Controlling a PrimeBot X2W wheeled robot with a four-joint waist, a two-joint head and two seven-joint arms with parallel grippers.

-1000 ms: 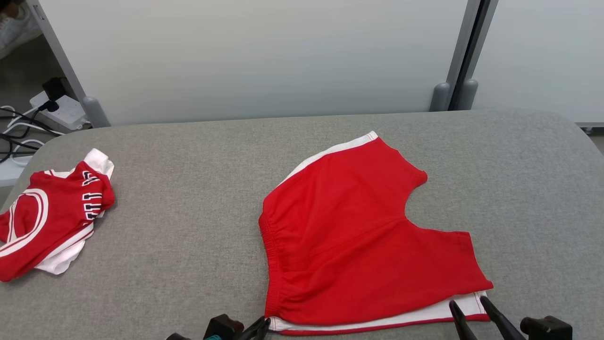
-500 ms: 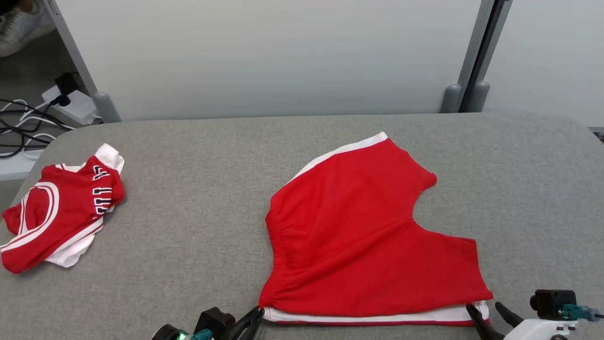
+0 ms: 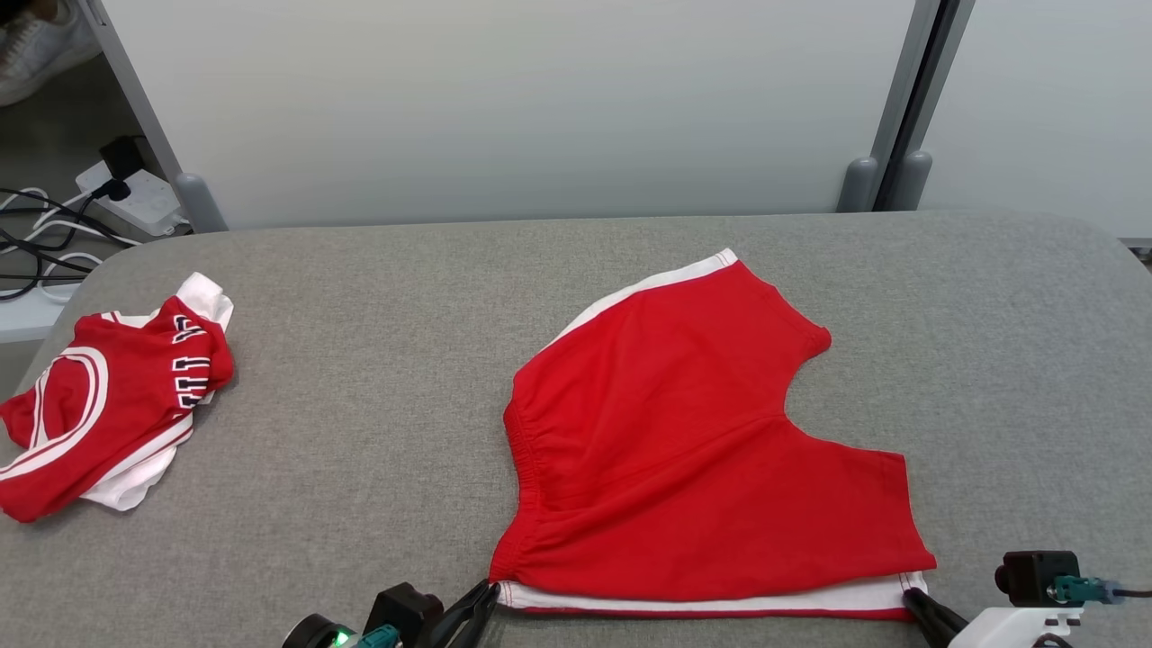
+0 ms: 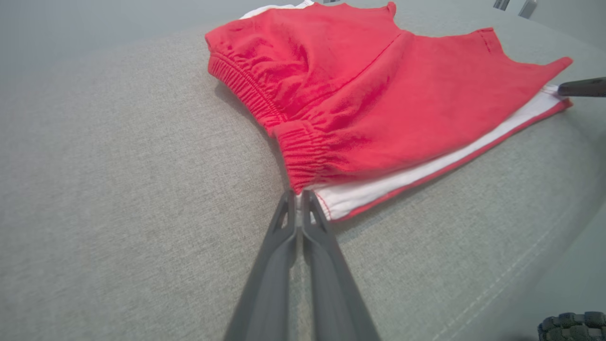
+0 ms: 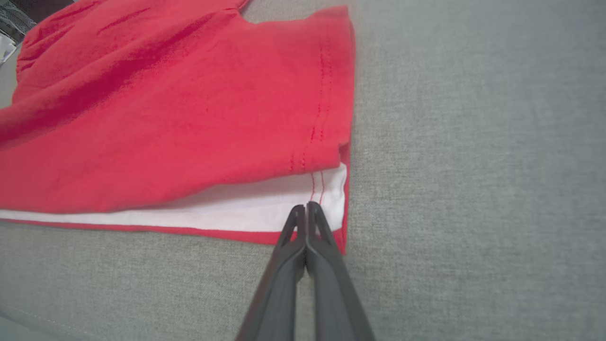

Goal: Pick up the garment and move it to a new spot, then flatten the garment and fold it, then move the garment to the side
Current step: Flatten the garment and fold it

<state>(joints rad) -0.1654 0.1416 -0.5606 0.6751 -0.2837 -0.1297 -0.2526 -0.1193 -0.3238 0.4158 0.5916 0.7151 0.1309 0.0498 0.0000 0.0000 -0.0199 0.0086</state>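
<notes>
Grey padded tabletop [image 3: 360,468] carries the red shorts [image 3: 684,450], spread just beyond both pincers. The left gripper [image 3: 489,591] is pinched onto their waistband corner, and the right gripper [image 3: 911,596] is pinched onto their white hem corner.

The left gripper [image 4: 297,196] comes up from bottom centre, fingers pressed together on the waistband corner of the red shorts [image 4: 378,90]. At the right edge, the right gripper [image 4: 564,88] touches their near right corner.

shoe [image 3: 36,54] cropped at top-left corner, cables [image 3: 36,236] cropped at left edge, right end effector [image 3: 913,598] cropped below
</notes>
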